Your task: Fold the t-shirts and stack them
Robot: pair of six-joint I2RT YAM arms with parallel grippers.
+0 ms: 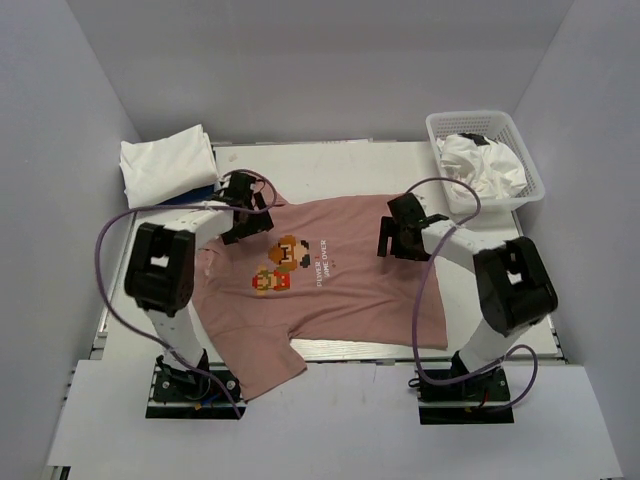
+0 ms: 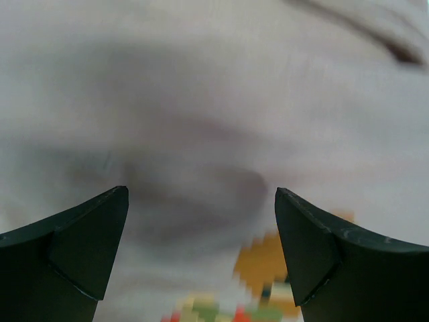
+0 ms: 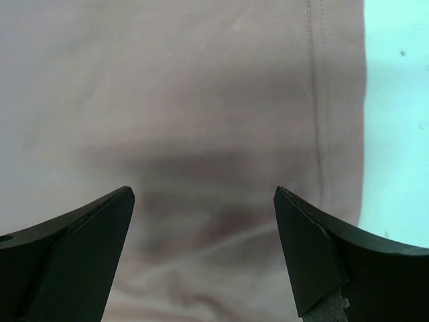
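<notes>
A dusty-pink t-shirt (image 1: pixel 340 300) with a pixel-art character print (image 1: pixel 280 265) lies spread flat in the middle of the table. My left gripper (image 1: pixel 250 222) hovers open over its upper left part, near the print; the wrist view shows pink cloth (image 2: pixel 201 100) and the print (image 2: pixel 268 275) between the fingers. My right gripper (image 1: pixel 395 240) hovers open over the shirt's upper right part; its wrist view shows cloth (image 3: pixel 201 100) and a side hem (image 3: pixel 318 134). A folded white t-shirt (image 1: pixel 165 165) lies at the back left on something blue (image 1: pixel 205 190).
A white mesh basket (image 1: pixel 485 125) at the back right holds crumpled white cloth (image 1: pixel 480 165). The shirt's lower left sleeve (image 1: pixel 265 365) hangs over the table's front edge. Grey walls enclose the table. Purple cables loop from both arms.
</notes>
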